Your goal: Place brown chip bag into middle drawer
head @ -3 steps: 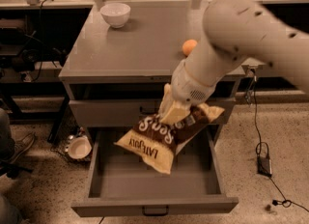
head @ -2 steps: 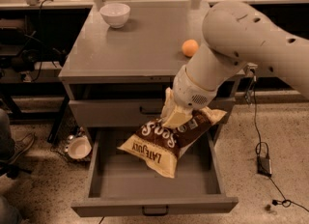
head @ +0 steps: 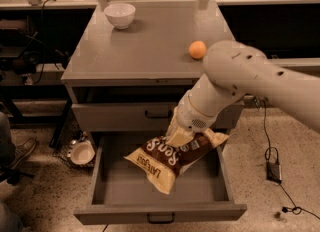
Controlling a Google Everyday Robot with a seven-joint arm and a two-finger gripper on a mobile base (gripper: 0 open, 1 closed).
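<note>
The brown chip bag (head: 167, 158) hangs tilted over the open middle drawer (head: 160, 211), its cream-tan end pointing down toward the drawer floor and its upper end near the drawer's right wall. My gripper (head: 180, 135) comes down from the white arm at the right and is shut on the bag's upper middle. The drawer is pulled far out, and its grey floor shows left and right of the bag. Its dark handle (head: 161, 219) is at the bottom edge. The upper drawer (head: 125, 117) is shut.
A white bowl (head: 120, 15) stands at the back left of the cabinet top (head: 140, 51). A small orange fruit (head: 197, 49) lies at the right of it. A bowl (head: 81, 153) sits on the floor left of the cabinet. Cables lie on the floor at the right.
My gripper and the bag have moved a little lower over the open drawer. The drawer has not moved.
</note>
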